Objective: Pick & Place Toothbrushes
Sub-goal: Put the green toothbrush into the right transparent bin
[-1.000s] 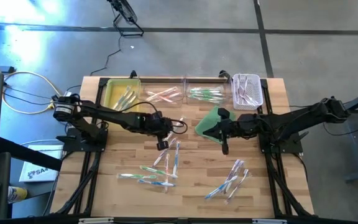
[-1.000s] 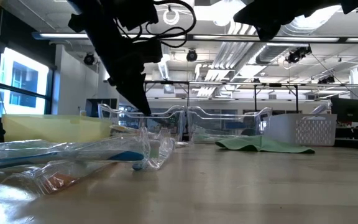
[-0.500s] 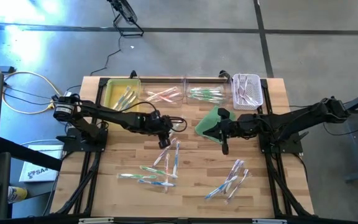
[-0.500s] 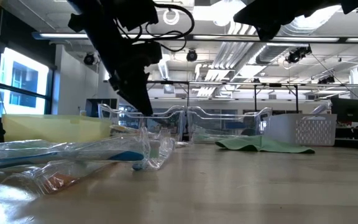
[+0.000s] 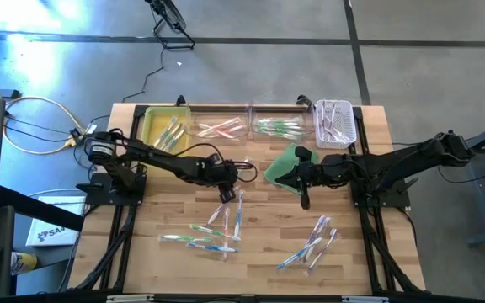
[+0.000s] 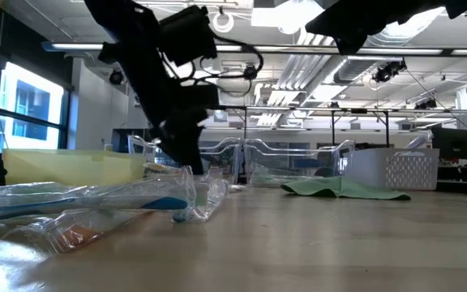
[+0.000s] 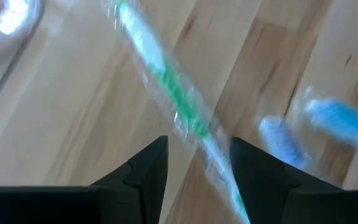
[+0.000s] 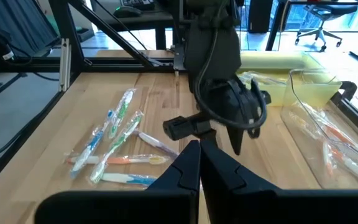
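Nearest the front edge lie two loose groups of toothbrushes: about six on the left (image 5: 213, 231) and about four on the right (image 5: 311, 244). Just behind the left group, the left gripper (image 5: 226, 194) is down at the table, its jaws apart with a green toothbrush (image 7: 179, 115) between them; a second ago it stood a little further left with jaws pinched. The right gripper (image 5: 304, 200) hangs mid-table, closed and empty, beside a green cloth (image 5: 283, 165). Along the far edge stand four bins (image 5: 163, 124), each holding toothbrushes: yellow, two clear, one white basket (image 5: 334, 123).
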Motion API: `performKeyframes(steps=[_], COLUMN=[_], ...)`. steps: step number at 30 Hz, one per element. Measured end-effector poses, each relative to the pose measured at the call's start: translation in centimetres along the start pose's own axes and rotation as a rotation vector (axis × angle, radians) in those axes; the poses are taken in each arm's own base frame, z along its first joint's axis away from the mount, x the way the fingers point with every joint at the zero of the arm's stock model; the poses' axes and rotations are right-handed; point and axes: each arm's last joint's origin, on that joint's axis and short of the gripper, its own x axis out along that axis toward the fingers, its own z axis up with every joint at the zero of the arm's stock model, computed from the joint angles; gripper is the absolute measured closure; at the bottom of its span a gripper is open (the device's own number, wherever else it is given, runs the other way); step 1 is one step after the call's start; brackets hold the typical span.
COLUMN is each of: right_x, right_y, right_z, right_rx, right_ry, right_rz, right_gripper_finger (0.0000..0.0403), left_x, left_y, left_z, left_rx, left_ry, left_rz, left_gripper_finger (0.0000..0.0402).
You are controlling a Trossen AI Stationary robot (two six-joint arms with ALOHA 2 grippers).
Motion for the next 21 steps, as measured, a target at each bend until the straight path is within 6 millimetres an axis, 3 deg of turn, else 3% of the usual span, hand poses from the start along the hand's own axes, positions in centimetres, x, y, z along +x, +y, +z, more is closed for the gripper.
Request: performKeyframes(steps=[21], right_x=[0.0], right_y=[0.0], right_z=[-0.1], right_rx=[0.023], right_ry=[0.009], right_rz=[-0.001], right_gripper_finger=[0.0401], left_x=[2.8], left_y=[-0.5], left_z=[-1.1], left_rx=[0.020], left_ry=[0.065], left_rz=[0.025], left_gripper_finger=[0.0236])
